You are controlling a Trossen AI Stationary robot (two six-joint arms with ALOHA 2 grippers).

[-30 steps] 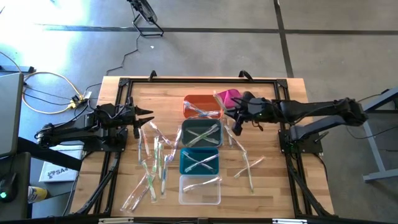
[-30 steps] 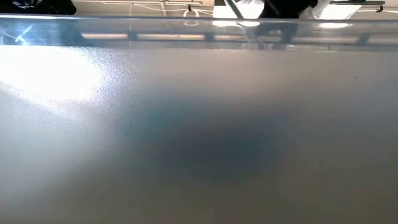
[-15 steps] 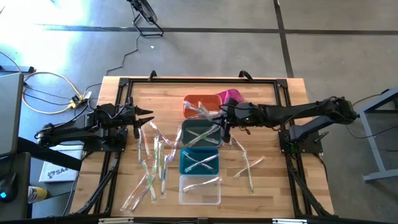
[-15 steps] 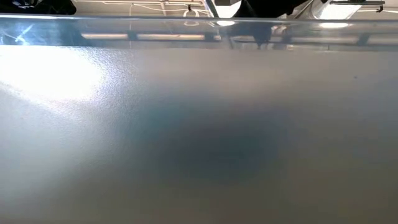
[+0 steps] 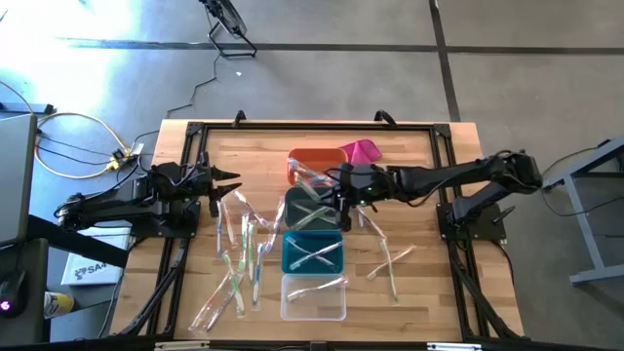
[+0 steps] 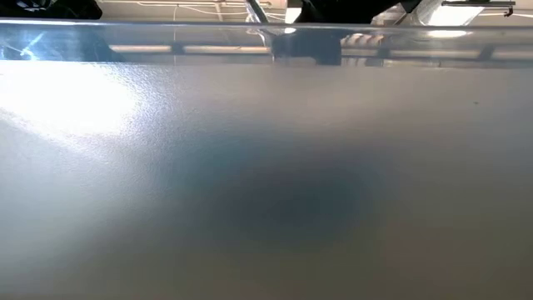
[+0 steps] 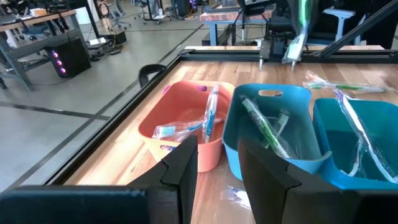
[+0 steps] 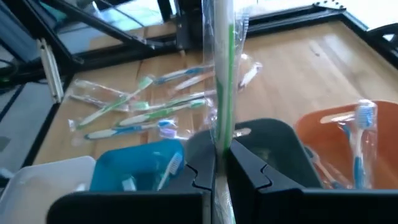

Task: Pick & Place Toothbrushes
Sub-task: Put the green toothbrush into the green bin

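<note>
Fingers (image 8: 214, 171) of our right arm pinch a green toothbrush (image 8: 222, 74) upright above the grey bin (image 5: 314, 211); our left fingers (image 7: 214, 162) stand apart, empty.

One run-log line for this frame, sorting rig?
phase: carry | right end effector: shut on green toothbrush, above grey bin | left end effector: open, empty, waiting at table's left | orange bin: holds blue brushes

a green-striped toothbrush (image 8: 222, 74) in clear glossy wrap sits between dark fingers (image 8: 198, 171). the bins run orange (image 5: 310, 162), grey (image 5: 314, 210), teal (image 5: 312, 253) and clear (image 5: 313, 297). the cloth lump (image 5: 363, 151) is magenta. the table (image 5: 419, 185) is pale striped wood.
</note>
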